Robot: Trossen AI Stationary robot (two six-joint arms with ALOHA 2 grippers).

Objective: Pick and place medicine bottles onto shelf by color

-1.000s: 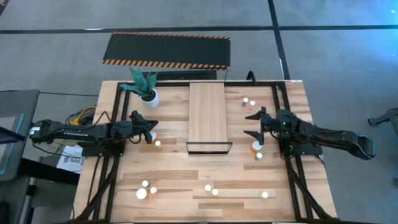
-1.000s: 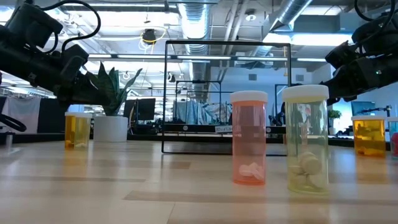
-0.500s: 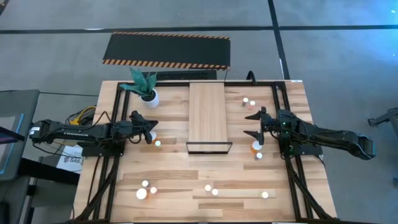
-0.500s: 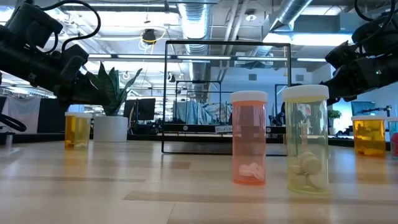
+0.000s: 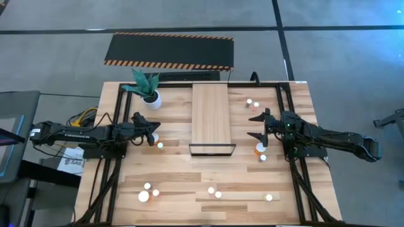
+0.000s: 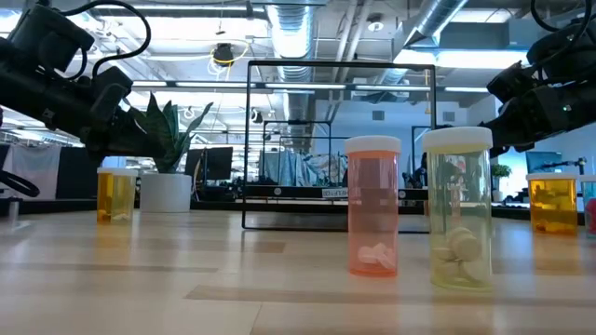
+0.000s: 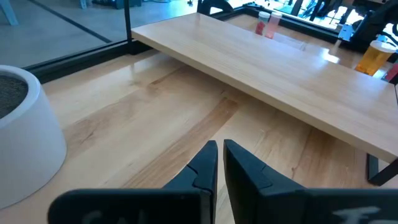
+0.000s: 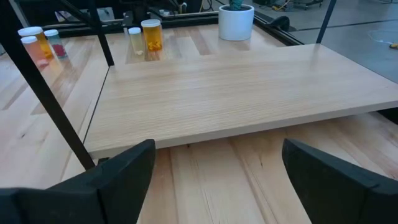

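At the centre of the plank table point(image 5: 177, 183) we saw the shelf point(image 5: 211, 116), its pale board bare and its dark frame at the short end nearer the bottles scattered along the front. To its left the left gripper point(image 5: 153, 133) hung with its fingers point(image 7: 207, 165) pressed together on nothing, an orange bottle point(image 5: 153, 139) just beside it and the white plant pot point(image 5: 152, 98) near. To the shelf's right the right gripper point(image 5: 258, 126) stood with its fingers point(image 8: 127, 163) spread wide, empty, a larger orange bottle point(image 5: 259, 149) just beside it. In the low view a pink bottle point(image 6: 372, 206) and a yellowish bottle point(image 6: 457, 207) stood upright, close together, each white-capped.
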